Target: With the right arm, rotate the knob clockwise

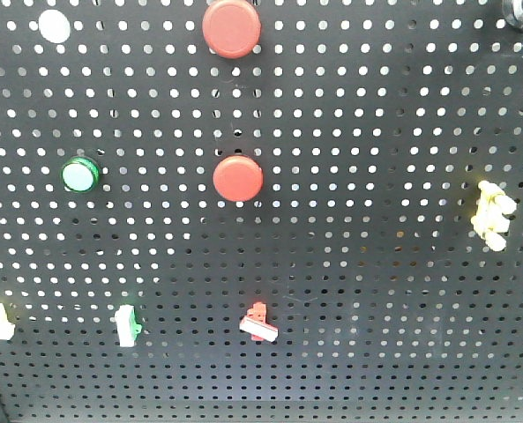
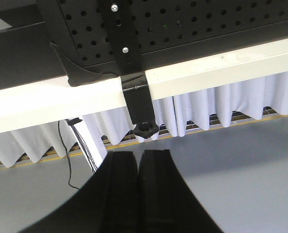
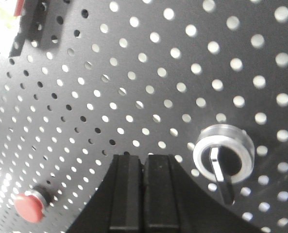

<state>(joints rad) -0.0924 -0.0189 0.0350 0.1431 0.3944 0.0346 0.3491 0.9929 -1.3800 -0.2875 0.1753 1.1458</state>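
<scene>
The right gripper (image 3: 144, 162) has its jaws pressed together, holding nothing; the knob (image 3: 224, 160) sits just right of it on the black pegboard (image 3: 134, 73). The left gripper (image 2: 139, 158), likewise closed, faces a white table edge (image 2: 221, 68), pleated skirt (image 2: 241, 102) and grey floor (image 2: 250, 174).

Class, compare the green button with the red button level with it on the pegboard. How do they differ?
The green button is smaller than the red button. The green button has a pale, glossy face in a green ring; the red button is plain red. Both are round.
</scene>
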